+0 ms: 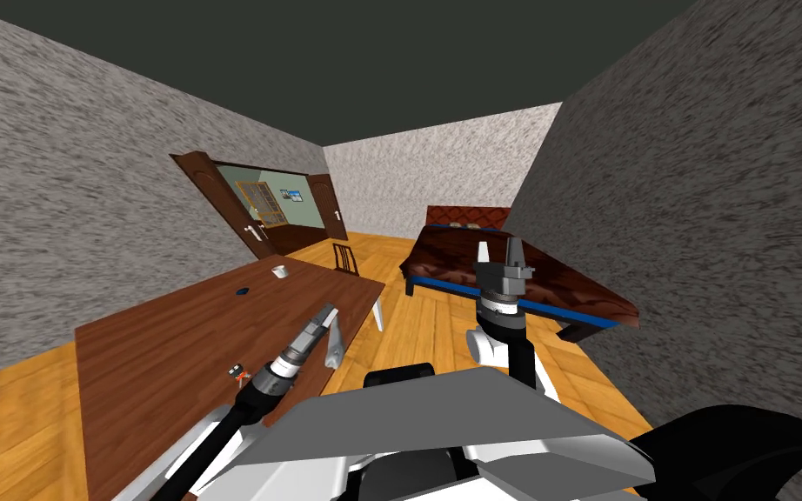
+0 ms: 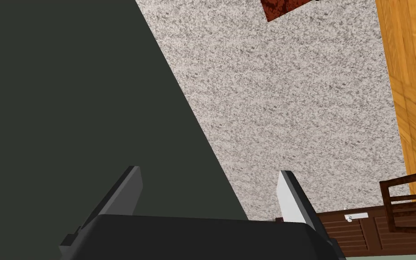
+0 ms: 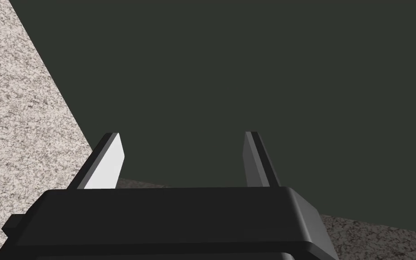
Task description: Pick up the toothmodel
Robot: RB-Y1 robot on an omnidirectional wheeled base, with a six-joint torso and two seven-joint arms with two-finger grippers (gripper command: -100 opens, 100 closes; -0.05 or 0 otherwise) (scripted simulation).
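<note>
Brown tabletop (image 1: 156, 348) on my left carries the toothmodel (image 1: 279, 271): a small white thing near the far end, close to the wall-side corner. It is too small to make out detail. Nothing touches it.

Also on the table:
- a small dark blue thing (image 1: 241, 290), just beside the toothmodel on my side of it
- a small dark and red thing (image 1: 237, 371), much nearer me, just beside the left forearm

Left gripper (image 2: 208, 170): fingers spread wide, nothing between them. The head view puts it over the table's edge on the side facing the bed, well short of the toothmodel, with the arm stretched forward along that edge.

Right gripper (image 1: 498, 250): raised, fingers pointing up and standing apart, holding nothing. It is off the table, in front of the bed (image 1: 521, 274).

Surroundings: a dark chair (image 1: 345, 258) at the table's far end, a wood plank floor (image 1: 408, 330), speckled grey walls, and brown double doors (image 1: 217, 196) standing open in the left wall.
</note>
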